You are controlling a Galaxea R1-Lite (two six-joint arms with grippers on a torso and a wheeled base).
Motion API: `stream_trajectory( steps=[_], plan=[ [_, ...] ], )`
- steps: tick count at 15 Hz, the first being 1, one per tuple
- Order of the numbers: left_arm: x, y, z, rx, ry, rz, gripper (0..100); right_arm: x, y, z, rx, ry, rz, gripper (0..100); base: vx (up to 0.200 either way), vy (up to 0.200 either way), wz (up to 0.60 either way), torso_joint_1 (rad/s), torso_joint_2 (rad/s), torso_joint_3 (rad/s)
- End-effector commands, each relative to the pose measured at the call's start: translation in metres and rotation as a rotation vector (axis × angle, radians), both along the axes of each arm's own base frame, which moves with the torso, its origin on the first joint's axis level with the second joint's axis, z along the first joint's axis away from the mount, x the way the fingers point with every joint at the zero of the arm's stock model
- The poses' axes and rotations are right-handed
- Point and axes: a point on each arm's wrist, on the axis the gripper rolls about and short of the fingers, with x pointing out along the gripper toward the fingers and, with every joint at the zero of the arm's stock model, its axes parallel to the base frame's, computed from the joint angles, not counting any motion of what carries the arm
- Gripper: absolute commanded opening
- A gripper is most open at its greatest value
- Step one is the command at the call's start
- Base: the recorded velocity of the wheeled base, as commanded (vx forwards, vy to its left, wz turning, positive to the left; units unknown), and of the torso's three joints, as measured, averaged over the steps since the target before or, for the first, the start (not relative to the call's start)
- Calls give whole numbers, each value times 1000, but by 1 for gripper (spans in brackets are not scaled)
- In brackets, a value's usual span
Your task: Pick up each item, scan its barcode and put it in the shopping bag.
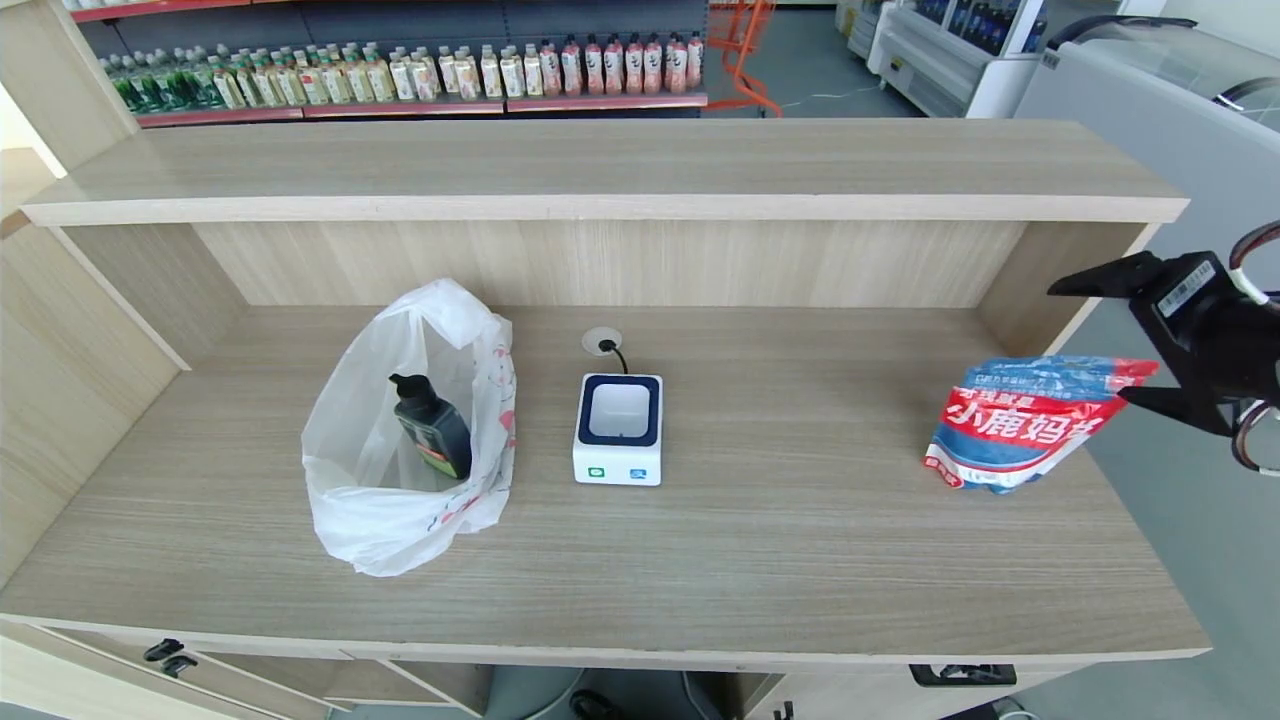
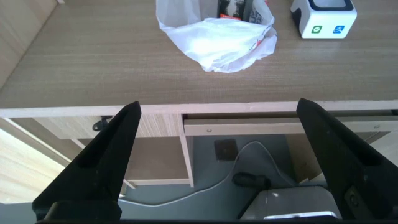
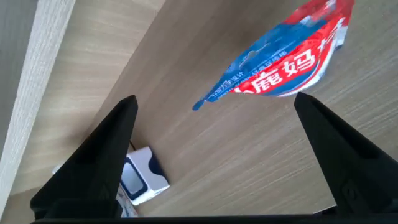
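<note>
The left claw [image 2: 219, 107], fingers apart and empty, hangs in front of the bench [image 1: 780, 560], nearer than the scanner [image 1: 619, 428]. The shopping bag [image 1: 400, 510] stands just left of the scanner. The pouch [image 1: 1020, 425] lies well to the scanner's right, with the right claw [image 1: 1090, 342] spread wide beside it. A thin grip on the soft pouch may slip, I think.

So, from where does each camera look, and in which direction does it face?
Head: high, facing forward and down at the counter; the open right gripper shows at the right, near the pouch.
Left wrist: before the counter's front edge, facing the shopping bag; the open left gripper shows.
Right wrist: beside the counter's right end, facing the pouch; the right gripper shows.
Shared: all three show the scanner.
</note>
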Motion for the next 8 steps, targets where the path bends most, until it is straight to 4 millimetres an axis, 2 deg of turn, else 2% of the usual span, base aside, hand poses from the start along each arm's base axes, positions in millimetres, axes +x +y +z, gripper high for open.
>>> stream_trajectory(
  steps=[1, 3, 8],
  plan=[
    [0, 0, 0, 0, 0, 0, 100, 31, -22, -12, 1, 55, -102, 100, 0, 0, 0, 0, 0, 0],
    [0, 0, 0, 0, 0, 0, 100, 46, -34, -21, 13, 90, -147, 100, 0, 0, 0, 0, 0, 0],
    [0, 0, 0, 0, 0, 0, 100, 81, -37, -46, 64, 164, -185, 100, 0, 0, 0, 0, 0, 0]
  ],
)
